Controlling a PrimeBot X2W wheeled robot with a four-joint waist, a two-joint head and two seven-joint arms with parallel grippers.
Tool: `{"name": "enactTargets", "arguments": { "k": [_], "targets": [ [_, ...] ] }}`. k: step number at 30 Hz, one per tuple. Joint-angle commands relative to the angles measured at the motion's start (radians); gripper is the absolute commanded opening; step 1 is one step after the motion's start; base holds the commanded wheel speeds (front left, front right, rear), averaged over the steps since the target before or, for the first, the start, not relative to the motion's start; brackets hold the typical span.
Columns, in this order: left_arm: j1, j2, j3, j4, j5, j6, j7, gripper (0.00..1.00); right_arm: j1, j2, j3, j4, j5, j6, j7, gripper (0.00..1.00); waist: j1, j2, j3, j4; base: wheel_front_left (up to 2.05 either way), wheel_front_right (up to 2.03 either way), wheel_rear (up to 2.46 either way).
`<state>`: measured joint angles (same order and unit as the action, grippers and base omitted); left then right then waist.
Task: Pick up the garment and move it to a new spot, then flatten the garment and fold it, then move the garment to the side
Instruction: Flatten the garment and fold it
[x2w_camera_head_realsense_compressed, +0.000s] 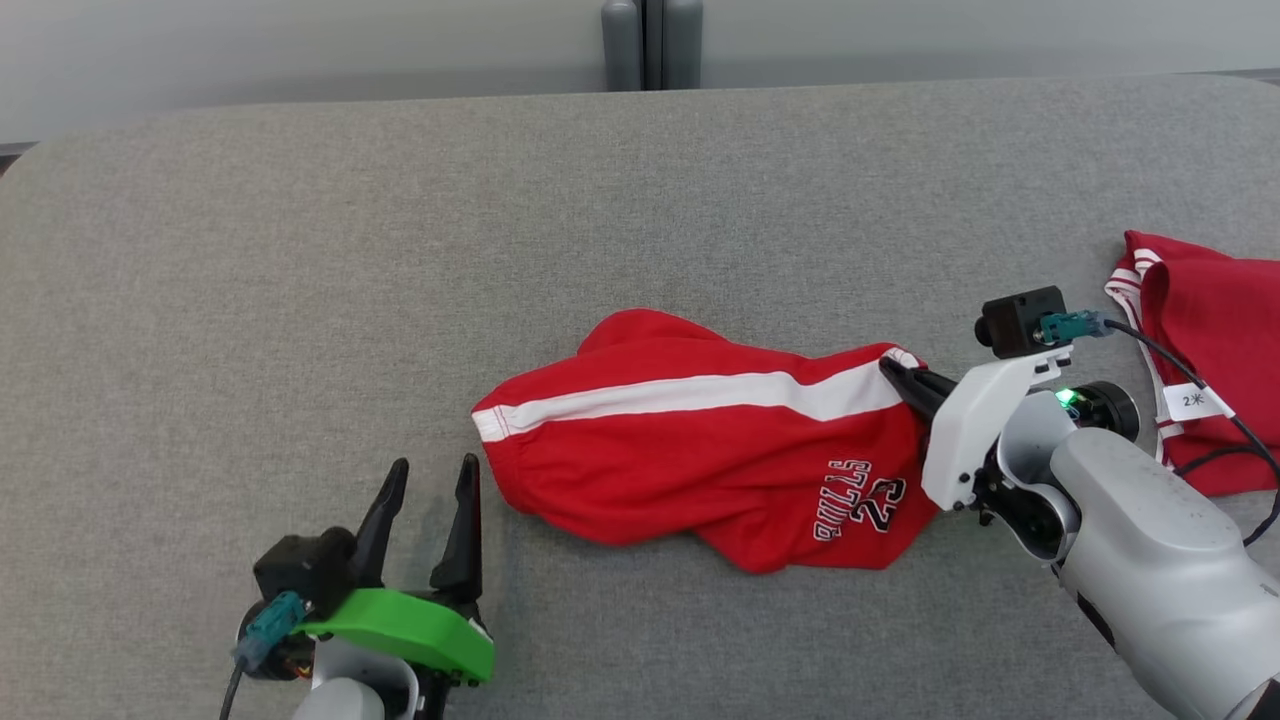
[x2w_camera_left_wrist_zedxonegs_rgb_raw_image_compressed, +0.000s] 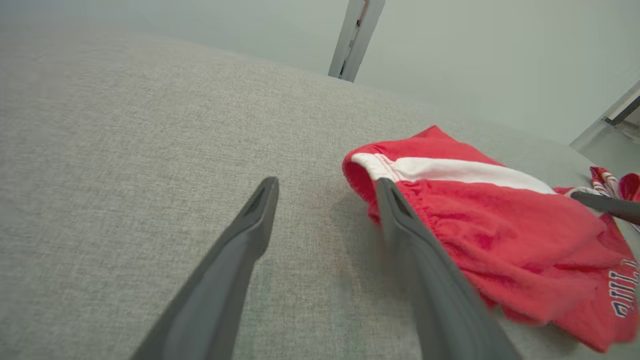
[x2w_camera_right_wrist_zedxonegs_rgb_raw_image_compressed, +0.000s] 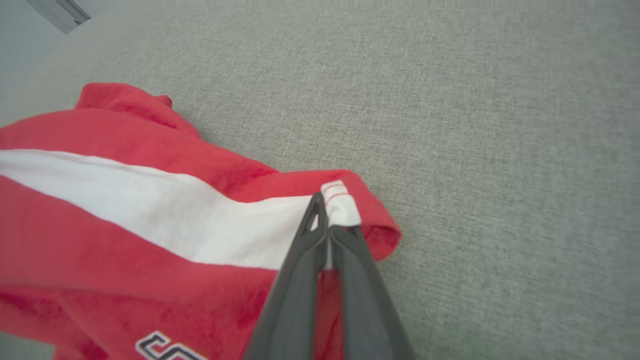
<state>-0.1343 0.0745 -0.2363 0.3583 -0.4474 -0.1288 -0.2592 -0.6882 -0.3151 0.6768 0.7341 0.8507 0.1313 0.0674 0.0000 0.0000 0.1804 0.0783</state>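
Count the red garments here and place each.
2. The lettered garment lies mid-surface, corner pinched in the right pincer; the second garment lies at the right edge, partly out of frame.

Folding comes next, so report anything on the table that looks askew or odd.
The red shorts lie crumpled and slanted, not flat, their lettering sideways in the head view. The right gripper is shut on the corner at the white stripe's end. Another red garment sits at the table's right edge.
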Motion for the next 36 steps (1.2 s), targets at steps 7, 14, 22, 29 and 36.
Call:
{"name": "enactTargets", "arguments": {
  "k": [7, 14, 22, 29, 36],
  "targets": [
    [-0.074, 0.051, -0.087, 0.0, -0.218, -0.003, 0.129, 1.0, -0.03, -0.02, 0.049, 0.02, 0.009, -0.001, -0.051, 0.0, 0.0, 0.0, -0.004, -0.019, 0.0, 0.0, 0.0],
    [-0.118, 0.111, -0.143, -0.023, -0.373, -0.003, 0.232, 1.0, -0.051, -0.014, 0.088, 0.033, 0.021, -0.001, -0.074, 0.0, 0.0, 0.0, 0.002, -0.042, 0.0, 0.0, 0.0],
    [-0.163, 0.153, -0.192, -0.041, -0.446, -0.003, 0.281, 0.76, -0.067, -0.011, 0.124, 0.05, 0.04, -0.001, -0.097, 0.0, 0.0, 0.0, 0.006, -0.058, 0.0, 0.0, 0.0],
    [-0.204, 0.159, -0.215, -0.004, -0.475, -0.003, 0.317, 0.18, -0.085, -0.009, 0.148, 0.055, 0.058, -0.001, -0.116, 0.0, 0.0, 0.0, 0.01, -0.07, 0.0, 0.0, 0.0],
    [-0.266, 0.158, -0.211, 0.029, -0.483, -0.003, 0.252, 0.0, -0.105, -0.018, 0.164, 0.051, 0.068, -0.001, -0.157, 0.0, 0.0, 0.0, 0.004, -0.084, 0.0, 0.0, 0.0]
  ]
}}
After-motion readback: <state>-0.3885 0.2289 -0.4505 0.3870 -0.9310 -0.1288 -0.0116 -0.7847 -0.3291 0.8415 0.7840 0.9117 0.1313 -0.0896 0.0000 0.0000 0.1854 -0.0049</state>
